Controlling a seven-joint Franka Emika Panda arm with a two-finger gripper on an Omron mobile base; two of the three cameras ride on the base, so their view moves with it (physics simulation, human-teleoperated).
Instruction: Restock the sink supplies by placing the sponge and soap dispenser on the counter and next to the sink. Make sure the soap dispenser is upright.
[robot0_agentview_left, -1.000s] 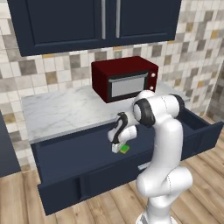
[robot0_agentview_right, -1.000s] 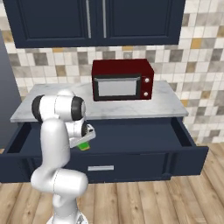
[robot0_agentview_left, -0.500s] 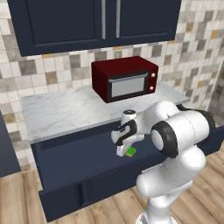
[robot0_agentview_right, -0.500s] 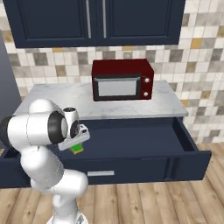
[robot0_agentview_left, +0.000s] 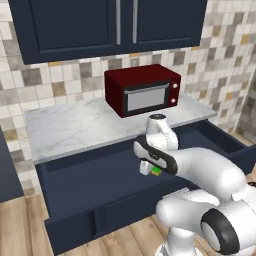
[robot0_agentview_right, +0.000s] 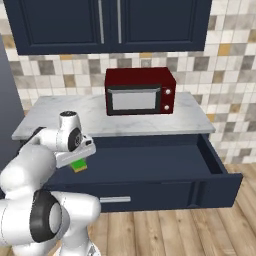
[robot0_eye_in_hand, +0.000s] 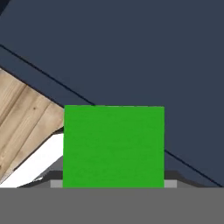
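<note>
Swinging round since a second ago, the arm has carried the gripper (robot0_agentview_left: 150, 169) and its load along above the open drawer (robot0_agentview_left: 100, 185). Clenched between the jaws sits the sponge (robot0_agentview_left: 156, 171), lifted off the drawer floor so it can travel. Marble tabletop (robot0_agentview_left: 75, 127) waits just behind, bare left of the red microwave (robot0_agentview_left: 142, 90). Watch the drawer's front wall and the tabletop lip; upward looks like the free way out.
</note>
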